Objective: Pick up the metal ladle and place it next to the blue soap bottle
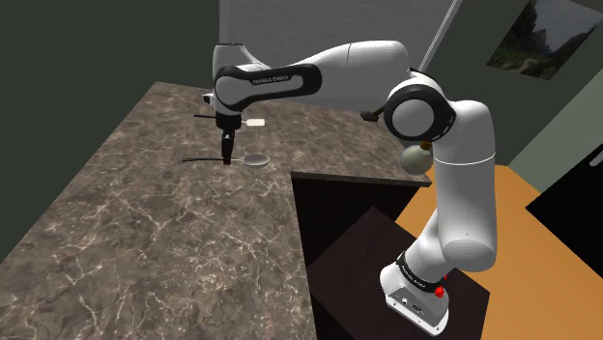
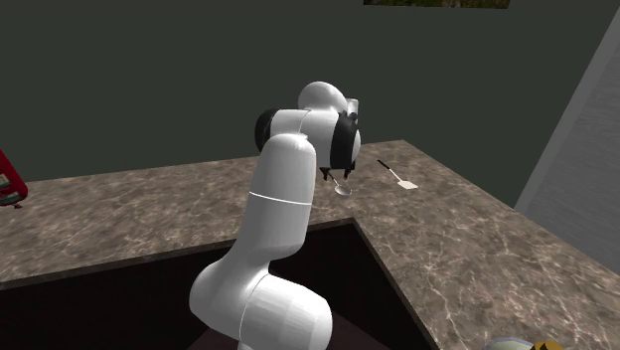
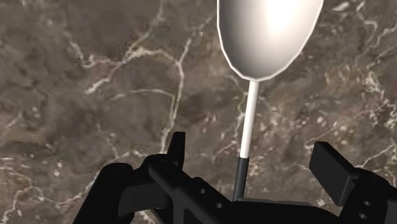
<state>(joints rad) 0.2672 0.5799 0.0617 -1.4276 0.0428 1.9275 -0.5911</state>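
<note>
The ladle lies flat on the brown marble counter [image 1: 145, 241], with its pale shiny bowl [image 1: 257, 160] toward the counter's inner edge and its thin handle [image 1: 198, 158] running to the shoulder view's left. In the wrist view the bowl [image 3: 267, 35] sits ahead of the fingers, and the white stem turns into a dark handle [image 3: 240, 175] between them. My gripper [image 1: 226, 155] points straight down over the handle, close behind the bowl. It is open [image 3: 252, 153]: the fingers [image 3: 176, 147] stand on either side of the handle without touching it. From the second exterior view the ladle bowl [image 2: 343, 189] shows just below the hand.
A white spatula [image 1: 253, 123] [image 2: 399, 178] lies on the counter beyond the ladle. A dark gap, where my base stands, opens beside the ladle's bowl. A pale rounded object [image 1: 417, 159] sits behind my elbow. A red object [image 2: 8, 184] stands at the counter's far end.
</note>
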